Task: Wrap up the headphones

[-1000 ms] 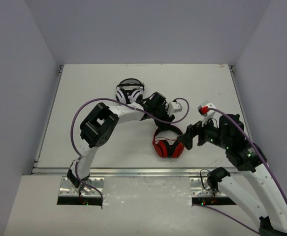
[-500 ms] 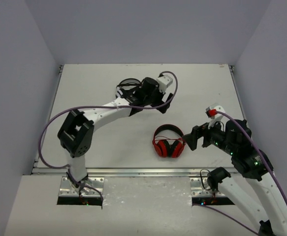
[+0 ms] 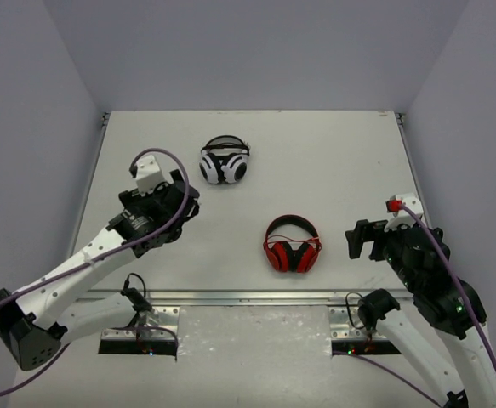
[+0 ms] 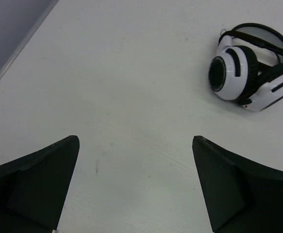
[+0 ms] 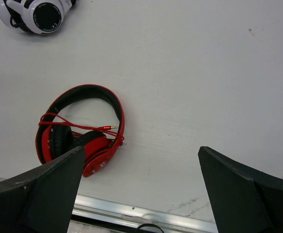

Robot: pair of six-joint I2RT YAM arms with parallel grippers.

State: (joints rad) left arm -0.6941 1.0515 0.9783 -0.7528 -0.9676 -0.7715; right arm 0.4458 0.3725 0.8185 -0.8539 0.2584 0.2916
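The red headphones lie flat on the white table near its front edge, ear cups folded in. In the right wrist view the headphones have their thin red cable looped across the band and cups, plug tip resting inside the arc. My right gripper hovers open to the right of them, touching nothing; seen from its own wrist, the right gripper has its jaws wide apart over bare table. My left gripper is pulled back to the left side, open and empty. From its wrist camera the left gripper frames mostly tabletop.
White-and-black headphones rest toward the back left, also in the left wrist view as a white-and-black pair. A metal rail runs along the table's front edge. Grey walls enclose the table on three sides.
My left arm has swung away from the red headphones, back and leftward, its gripper opening on the way. My right gripper has drawn back to the right. The headphones stay put.
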